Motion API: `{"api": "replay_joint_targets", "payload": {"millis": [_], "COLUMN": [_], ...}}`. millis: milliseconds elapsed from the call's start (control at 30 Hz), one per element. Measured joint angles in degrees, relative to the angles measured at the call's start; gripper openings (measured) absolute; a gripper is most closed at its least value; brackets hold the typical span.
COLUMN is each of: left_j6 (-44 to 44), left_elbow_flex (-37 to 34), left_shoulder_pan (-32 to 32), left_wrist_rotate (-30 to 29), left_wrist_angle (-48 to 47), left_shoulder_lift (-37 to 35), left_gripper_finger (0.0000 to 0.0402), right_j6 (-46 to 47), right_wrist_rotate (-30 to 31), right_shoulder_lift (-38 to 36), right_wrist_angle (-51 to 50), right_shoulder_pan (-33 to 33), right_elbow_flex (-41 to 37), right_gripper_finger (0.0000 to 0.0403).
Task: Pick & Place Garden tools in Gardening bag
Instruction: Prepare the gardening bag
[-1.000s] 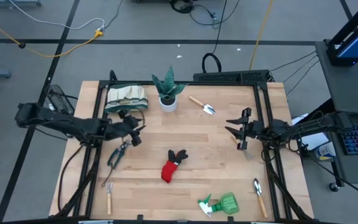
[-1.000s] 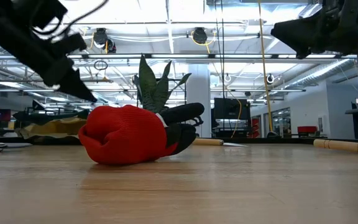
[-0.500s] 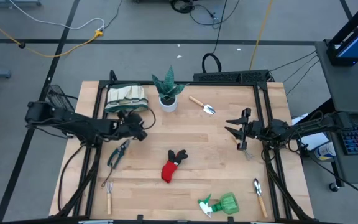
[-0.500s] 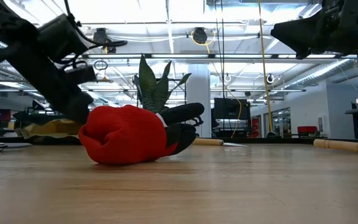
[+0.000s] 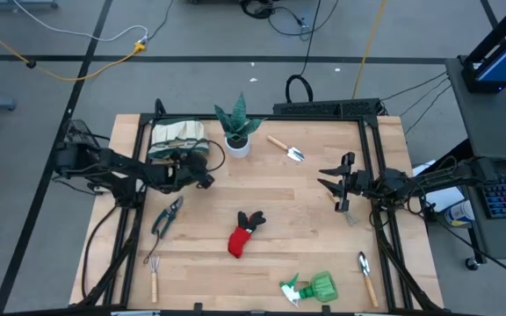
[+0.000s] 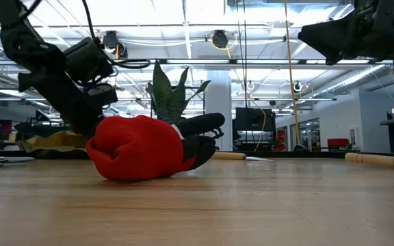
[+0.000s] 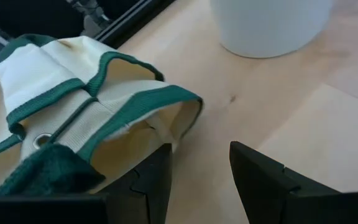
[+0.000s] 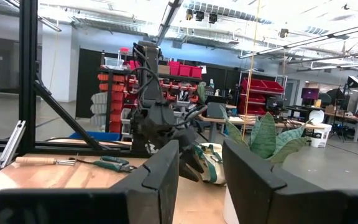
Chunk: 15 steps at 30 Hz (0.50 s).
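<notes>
The beige gardening bag (image 5: 177,139) with green trim lies at the table's far left. My left gripper (image 5: 202,172) is open just right of the bag's near right corner (image 7: 178,111), low over the table. My right gripper (image 5: 335,184) is open and empty, hovering at the right. The red-and-black glove (image 5: 244,233) lies mid-table and the grey shears (image 5: 167,216) at the left. A fork (image 5: 154,275) lies near left, the green spray bottle (image 5: 311,288) near the front edge, a trowel (image 5: 285,147) far off and another (image 5: 365,274) near right. My left gripper's one finger (image 7: 157,168) stands right at the bag's green-trimmed corner (image 7: 178,111). I cannot tell whether it touches the cloth. The other finger (image 7: 260,174) is over bare table.
A green spiky plant in a white pot (image 5: 237,133) stands just right of the bag, close to my left gripper. A small tool (image 5: 348,212) lies below my right gripper. Bare wood lies between the glove and the far trowel.
My left gripper has gone toward the table's far edge and a little right, down toward the bag's near right corner. My right arm has kept still. No tool has moved.
</notes>
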Motion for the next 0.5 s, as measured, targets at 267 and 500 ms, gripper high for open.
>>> {"api": "replay_joint_targets", "payload": {"millis": [267, 500], "left_j6": [0.02, 3.94], "left_elbow_flex": [-0.02, -0.04], "left_shoulder_pan": [4.52, 7.32], "left_wrist_rotate": [2.28, 2.33], "left_wrist_angle": [2.98, 7.40], "left_shoulder_lift": [3.73, 6.67], "left_gripper_finger": [0.0168, 0.0168], "right_j6": [-0.02, -0.02], "right_wrist_rotate": [-0.10, -0.11], "right_shoulder_lift": [0.00, 0.00], "right_wrist_angle": [-0.04, -0.22], "right_shoulder_pan": [0.00, 0.00], "right_elbow_flex": [0.00, 0.00], "right_gripper_finger": [0.0116, 0.0116]}}
